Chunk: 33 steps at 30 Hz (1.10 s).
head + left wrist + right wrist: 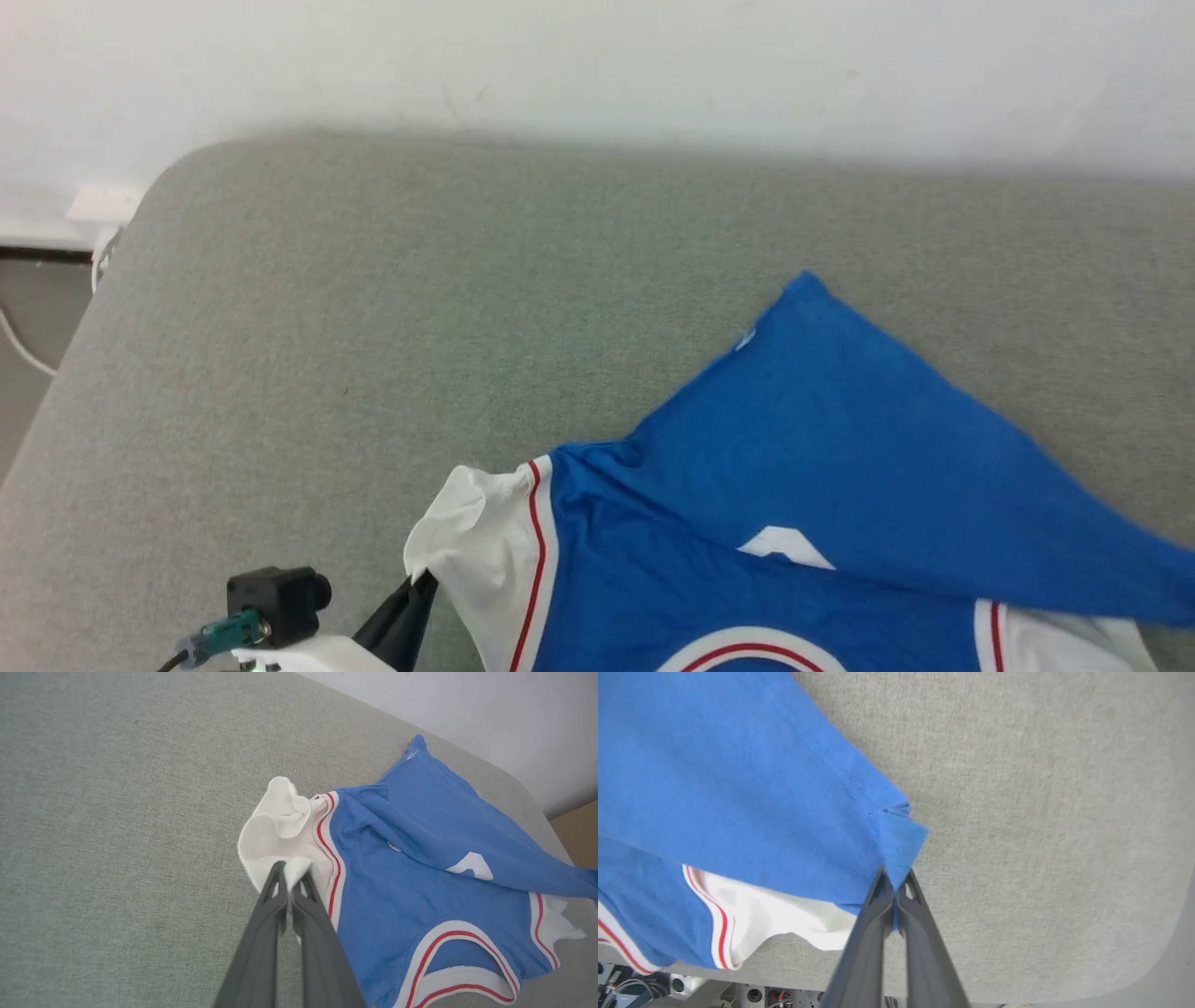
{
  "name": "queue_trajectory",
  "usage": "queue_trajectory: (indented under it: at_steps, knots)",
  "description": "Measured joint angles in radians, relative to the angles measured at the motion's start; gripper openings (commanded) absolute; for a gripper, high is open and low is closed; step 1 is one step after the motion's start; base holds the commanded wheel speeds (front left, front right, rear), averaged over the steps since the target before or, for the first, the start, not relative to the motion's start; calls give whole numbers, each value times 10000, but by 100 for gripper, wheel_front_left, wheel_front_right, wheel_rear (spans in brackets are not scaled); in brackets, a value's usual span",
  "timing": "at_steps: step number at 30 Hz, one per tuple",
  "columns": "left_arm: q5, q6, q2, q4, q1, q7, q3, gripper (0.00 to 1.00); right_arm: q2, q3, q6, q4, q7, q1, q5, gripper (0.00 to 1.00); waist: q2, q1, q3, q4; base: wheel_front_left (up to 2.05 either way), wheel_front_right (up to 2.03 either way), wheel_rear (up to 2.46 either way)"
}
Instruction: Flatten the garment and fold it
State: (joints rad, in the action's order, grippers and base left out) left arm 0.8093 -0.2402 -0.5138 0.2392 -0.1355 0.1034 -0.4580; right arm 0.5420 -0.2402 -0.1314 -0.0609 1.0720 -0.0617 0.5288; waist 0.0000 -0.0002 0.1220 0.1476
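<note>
Sprawling across the head view: grey coarse-woven padded surface (327, 355), rounded corner. Smooth blue jersey garment (840, 448) lies lower right, top layer folded to a triangular point; left gripper (292, 873) pinches its white sleeve (275, 830), right gripper (895, 884) clamps a blue hem corner (901, 835).

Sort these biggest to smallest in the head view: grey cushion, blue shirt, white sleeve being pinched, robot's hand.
1. Grey cushion
2. Blue shirt
3. White sleeve
4. Left hand; it is partly cut off, so less sure.
</note>
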Motion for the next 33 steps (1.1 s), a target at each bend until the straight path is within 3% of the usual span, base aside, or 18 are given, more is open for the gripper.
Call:
queue_trajectory:
  at_steps: [4,14,15,16,20,26,33]
  knots:
    - [12,-71,-6,23,-63,-71,19,0,-723,-439,0,-585,288,-965,-84,0,0,0,-253,-245,0,0,0]
    - [10,-71,-8,77,-57,-33,-56,0,-1193,-439,0,-349,132,-1615,-516,0,1,2,-284,-181,0,0,0]
    - [8,-71,-10,92,-53,13,-67,0,-1174,-418,0,-357,38,-1601,-529,92,0,3,-268,-156,0,0,0]
    - [8,-71,-10,117,-52,25,-81,0,-1152,-416,0,-378,-46,-1548,-529,100,0,2,-246,-131,0,0,0]
    - [-8,-73,-50,211,-15,35,-105,0,-838,-194,0,-763,-105,-962,-368,100,0,3,-115,0,0,0,0]
    - [-111,-71,-46,414,250,33,-213,0,-610,752,0,-1551,236,1104,13,100,0,3,252,259,0,0,0]
    - [-491,-58,190,683,870,58,-537,0,-650,2447,0,-982,871,3701,-318,100,0,4,842,876,0,0,0]
